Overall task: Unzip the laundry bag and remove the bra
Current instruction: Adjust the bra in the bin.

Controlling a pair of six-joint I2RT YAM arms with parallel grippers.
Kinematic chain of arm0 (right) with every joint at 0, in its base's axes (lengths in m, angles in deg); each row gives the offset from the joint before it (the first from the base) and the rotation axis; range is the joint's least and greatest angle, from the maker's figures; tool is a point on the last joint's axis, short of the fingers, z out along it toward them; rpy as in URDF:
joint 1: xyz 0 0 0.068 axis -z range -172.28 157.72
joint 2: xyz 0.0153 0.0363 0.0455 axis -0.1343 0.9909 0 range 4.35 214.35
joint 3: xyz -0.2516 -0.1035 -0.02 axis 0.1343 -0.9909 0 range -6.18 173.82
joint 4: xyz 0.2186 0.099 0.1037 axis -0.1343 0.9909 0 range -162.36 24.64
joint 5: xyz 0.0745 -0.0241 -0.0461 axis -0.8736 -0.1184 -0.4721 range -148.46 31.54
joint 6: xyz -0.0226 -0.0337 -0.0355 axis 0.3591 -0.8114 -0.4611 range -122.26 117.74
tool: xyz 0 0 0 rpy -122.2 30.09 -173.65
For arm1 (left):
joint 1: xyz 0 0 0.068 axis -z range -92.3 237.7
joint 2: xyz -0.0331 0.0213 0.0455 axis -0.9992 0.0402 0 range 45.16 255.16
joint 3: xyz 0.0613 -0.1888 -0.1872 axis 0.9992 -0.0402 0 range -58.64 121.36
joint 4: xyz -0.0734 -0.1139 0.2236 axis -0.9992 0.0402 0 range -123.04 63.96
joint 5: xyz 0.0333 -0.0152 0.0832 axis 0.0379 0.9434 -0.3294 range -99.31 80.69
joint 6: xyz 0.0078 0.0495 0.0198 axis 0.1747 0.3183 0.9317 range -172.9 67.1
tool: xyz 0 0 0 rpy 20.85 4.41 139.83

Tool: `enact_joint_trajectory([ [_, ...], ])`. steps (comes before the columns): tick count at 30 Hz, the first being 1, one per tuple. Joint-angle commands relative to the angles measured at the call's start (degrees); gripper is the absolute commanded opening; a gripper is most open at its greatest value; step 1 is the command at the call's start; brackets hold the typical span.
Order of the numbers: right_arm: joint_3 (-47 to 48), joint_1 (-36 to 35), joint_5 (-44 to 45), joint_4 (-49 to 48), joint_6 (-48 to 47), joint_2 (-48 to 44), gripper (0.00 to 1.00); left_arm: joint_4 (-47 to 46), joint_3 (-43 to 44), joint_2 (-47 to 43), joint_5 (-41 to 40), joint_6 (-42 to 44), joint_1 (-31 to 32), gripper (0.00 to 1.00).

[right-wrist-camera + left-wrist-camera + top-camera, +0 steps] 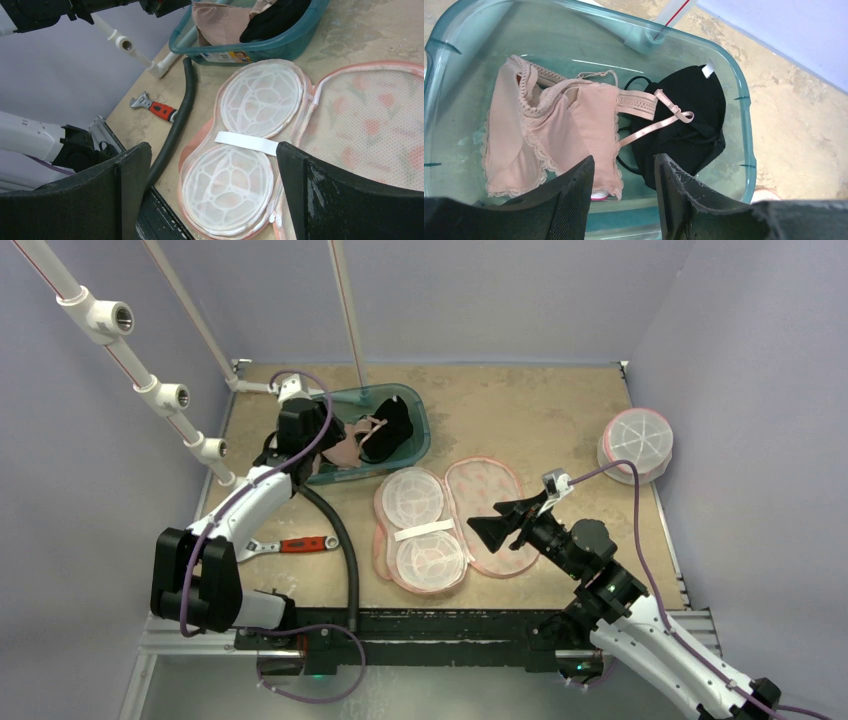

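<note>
The pink mesh laundry bag (450,525) lies unzipped and spread flat at the table's middle, showing two white cage cups (260,95) and a white strap (247,142); its flap (370,120) lies to the right. A pink lace bra (554,130) and a black bra (689,125) lie in the teal bin (744,100). My left gripper (624,165) is open and empty above the bin's left end. My right gripper (212,150) is open and empty, hovering over the bag's flap (490,530).
A second, closed round laundry bag (637,445) sits at the right edge. A red-handled wrench (295,545) and a black corrugated hose (340,540) lie left of the open bag. White pipe framing (160,395) runs along the left and back.
</note>
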Motion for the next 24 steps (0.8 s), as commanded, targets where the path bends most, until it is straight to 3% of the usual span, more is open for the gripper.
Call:
enact_joint_trajectory([
  [1, 1.15, -0.28, 0.12, -2.61, -0.15, 0.08, 0.97, 5.27, 5.35, 3.95, -8.27, 3.62, 1.91, 0.45],
  [4, 1.43, -0.27, 0.47, -2.01, -0.37, -0.26, 0.97, 7.88, 5.82, 4.77, -15.48, 4.25, 2.01, 0.56],
  [9, 1.43, -0.28, 0.92, -1.90, -1.06, 0.17, 0.98, 7.68, 6.02, 5.68, -18.20, 5.60, 1.96, 0.80],
  [12, 1.13, -0.25, 0.62, -2.42, -0.94, 0.55, 0.98, 8.35, 7.65, 9.12, -17.97, 5.90, 2.01, 0.83],
  [19, 1.72, -0.32, 1.37, -0.57, -1.87, 0.00, 0.98, 6.72, 8.70, 17.38, -17.50, 4.77, 0.96, 0.83],
  [22, 2.17, -0.30, 1.24, 0.44, -2.36, -0.18, 0.98, 4.28, 8.27, 19.08, -14.87, 4.41, 0.18, 0.73],
  [24, 2.35, -0.27, 1.22, 0.79, -2.49, -0.36, 0.98, 1.49, 7.54, 19.11, -12.91, 4.53, -0.01, 0.59],
])
